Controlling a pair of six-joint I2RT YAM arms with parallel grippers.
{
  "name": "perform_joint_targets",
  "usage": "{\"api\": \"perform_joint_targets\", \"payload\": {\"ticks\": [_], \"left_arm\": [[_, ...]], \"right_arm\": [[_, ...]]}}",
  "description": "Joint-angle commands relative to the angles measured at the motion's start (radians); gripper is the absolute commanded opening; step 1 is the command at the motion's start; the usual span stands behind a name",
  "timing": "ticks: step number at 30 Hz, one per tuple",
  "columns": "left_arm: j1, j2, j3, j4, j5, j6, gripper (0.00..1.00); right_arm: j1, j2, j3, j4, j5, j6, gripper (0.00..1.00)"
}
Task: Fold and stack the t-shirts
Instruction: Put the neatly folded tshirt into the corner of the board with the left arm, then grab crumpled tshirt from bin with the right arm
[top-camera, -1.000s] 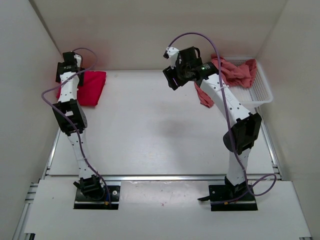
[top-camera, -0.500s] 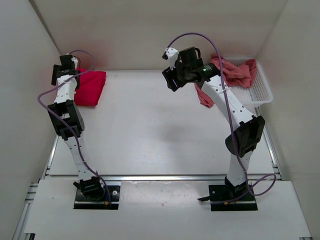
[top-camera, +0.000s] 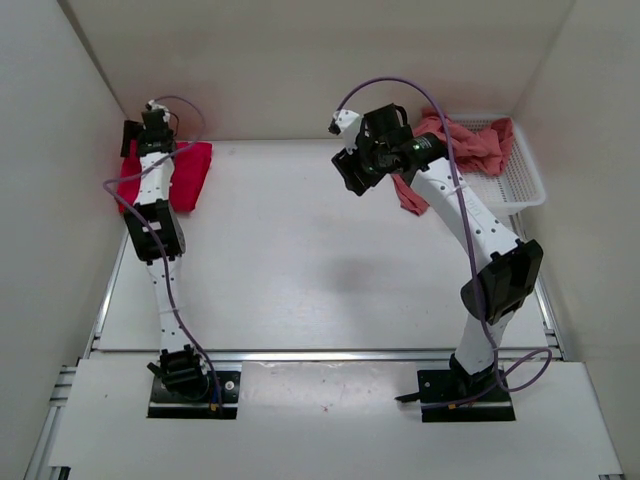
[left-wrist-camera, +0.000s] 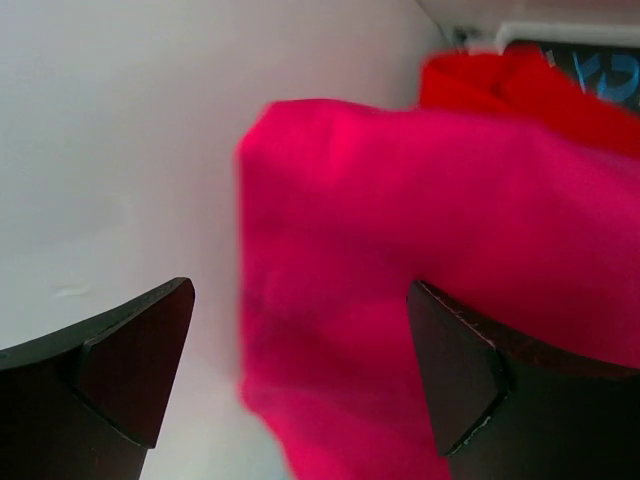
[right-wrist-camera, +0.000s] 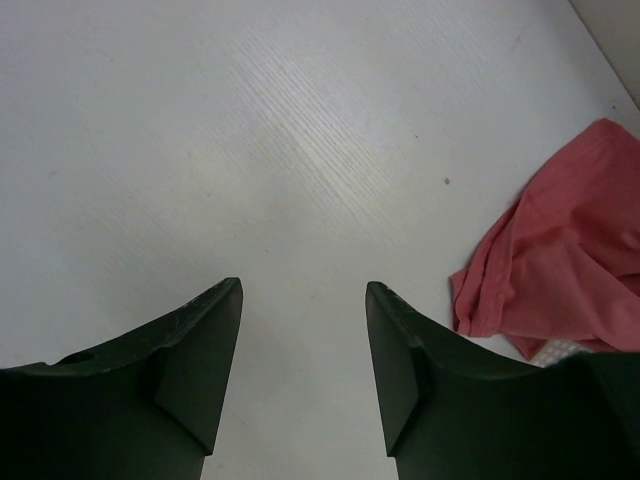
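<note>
Hovering left gripper (left-wrist-camera: 300, 300) wide open, empty, over magenta shirt (left-wrist-camera: 450, 200) touching red shirt (left-wrist-camera: 520, 90), far-left worktop (right-wrist-camera: 200, 120) corner.
Right gripper (right-wrist-camera: 303, 288) half open, empty, near pink shirt (right-wrist-camera: 560, 250) draping from basket (top-camera: 520, 180).

Bare table (right-wrist-camera: 250, 130) under and left of the right gripper (right-wrist-camera: 303, 330): free passage. Salmon t-shirt (right-wrist-camera: 560, 250) hangs off the basket (top-camera: 522, 180) just right of it. Left gripper (left-wrist-camera: 300, 350): magenta t-shirt (left-wrist-camera: 420, 250) beneath, side wall (top-camera: 60, 150) close left.
</note>
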Motion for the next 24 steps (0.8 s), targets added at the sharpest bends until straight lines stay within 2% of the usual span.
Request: {"api": "perform_joint_targets", "payload": {"ticks": [1, 10, 13, 15, 18, 19, 22, 24], "left_arm": [[-0.028, 0.027, 0.063, 0.070, -0.040, 0.035, 0.99], [0.010, 0.081, 0.095, 0.113, -0.078, 0.020, 0.99], [0.004, 0.032, 0.137, 0.052, -0.053, -0.045, 0.99], [-0.012, -0.031, 0.152, 0.044, -0.029, -0.071, 0.98], [-0.051, -0.124, 0.120, 0.027, 0.001, -0.104, 0.99], [-0.060, -0.166, 0.094, 0.003, 0.023, -0.109, 0.98], [-0.089, -0.282, -0.127, -0.011, 0.026, -0.133, 0.99], [-0.101, -0.353, -0.326, 0.007, 0.086, -0.161, 0.98]], "right_arm": [[0.023, -0.052, 0.012, -0.018, 0.052, -0.049, 0.52], [0.080, -0.060, -0.015, -0.029, 0.099, -0.069, 0.52], [0.091, -0.063, -0.009, -0.001, 0.139, -0.066, 0.51], [0.095, -0.068, -0.015, 0.035, 0.267, -0.068, 0.52], [0.050, -0.066, 0.002, 0.076, 0.355, -0.053, 0.54], [0.019, -0.062, -0.006, 0.101, 0.395, -0.045, 0.53], [-0.087, -0.071, -0.017, 0.166, 0.478, -0.014, 0.53], [-0.177, -0.063, -0.015, 0.194, 0.495, 0.035, 0.54]]}}
